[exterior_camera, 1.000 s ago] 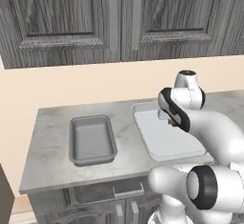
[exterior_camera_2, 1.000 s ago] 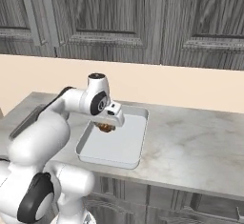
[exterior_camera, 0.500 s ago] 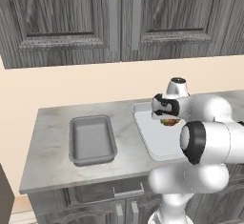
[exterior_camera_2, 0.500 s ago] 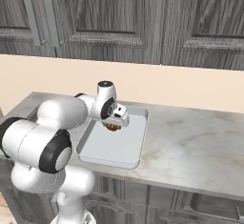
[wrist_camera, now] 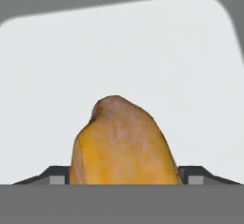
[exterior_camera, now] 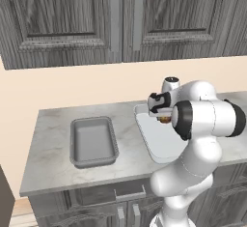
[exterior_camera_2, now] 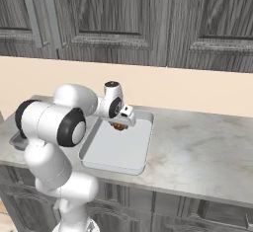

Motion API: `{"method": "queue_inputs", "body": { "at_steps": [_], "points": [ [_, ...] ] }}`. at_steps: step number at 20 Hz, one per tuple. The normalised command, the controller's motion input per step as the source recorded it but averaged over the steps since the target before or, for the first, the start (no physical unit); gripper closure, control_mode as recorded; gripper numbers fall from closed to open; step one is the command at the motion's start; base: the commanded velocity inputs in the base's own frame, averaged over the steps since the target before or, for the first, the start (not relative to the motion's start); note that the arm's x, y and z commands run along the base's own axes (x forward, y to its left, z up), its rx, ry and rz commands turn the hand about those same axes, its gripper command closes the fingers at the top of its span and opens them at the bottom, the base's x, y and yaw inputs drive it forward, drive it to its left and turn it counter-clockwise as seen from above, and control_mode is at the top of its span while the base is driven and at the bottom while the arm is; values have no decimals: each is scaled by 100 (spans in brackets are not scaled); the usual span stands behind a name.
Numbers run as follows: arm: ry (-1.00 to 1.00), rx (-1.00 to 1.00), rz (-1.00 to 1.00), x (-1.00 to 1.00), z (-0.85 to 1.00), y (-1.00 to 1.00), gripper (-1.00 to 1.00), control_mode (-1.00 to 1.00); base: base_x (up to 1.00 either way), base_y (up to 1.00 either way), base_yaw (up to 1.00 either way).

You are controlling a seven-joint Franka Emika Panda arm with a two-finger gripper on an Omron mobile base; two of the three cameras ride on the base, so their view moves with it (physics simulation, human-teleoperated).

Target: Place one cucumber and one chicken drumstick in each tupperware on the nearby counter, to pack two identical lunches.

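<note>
My gripper [exterior_camera: 164, 118] is shut on a golden-brown chicken drumstick [exterior_camera: 166, 120] and holds it low over the back part of the larger tupperware [exterior_camera: 155, 141], the one with the white floor. From the right, the drumstick [exterior_camera_2: 118, 126] hangs under the gripper [exterior_camera_2: 120, 123] above that tupperware [exterior_camera_2: 116, 152]. In the hand view the drumstick [wrist_camera: 121, 142] sits between the fingertips [wrist_camera: 53, 176], with the white tupperware floor [wrist_camera: 119, 51] close behind it. The smaller grey tupperware [exterior_camera: 92, 143] lies empty to the left on the counter [exterior_camera: 50, 165].
Dark wood-grain wall cabinets [exterior_camera: 120, 18] hang above a beige wall strip. The marbled counter [exterior_camera_2: 202, 152] runs on to the right of the large tray. Drawers with bar handles [exterior_camera: 129, 193] sit below the counter's front edge.
The arm has swung round, its elbow now bulking in front of the tray. The gripper, still holding the drumstick, has shifted a little left over the tray's back part.
</note>
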Motion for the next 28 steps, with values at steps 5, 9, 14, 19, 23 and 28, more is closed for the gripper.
{"method": "queue_inputs", "body": {
  "at_steps": [5,9,14,19,23,28],
  "points": [
    [-17,0,0,-11,26,0,-100,-100,0,0,0],
    [-25,0,0,-36,44,0,-100,-100,0,0,0],
    [-35,0,0,-79,55,0,-100,-100,0,0,0],
    [-37,0,0,-85,89,0,-100,-100,0,0,0],
    [-10,0,0,-74,100,0,-100,-100,0,0,0],
    [0,0,0,-79,100,0,-100,-100,0,0,0]
  ]
}}
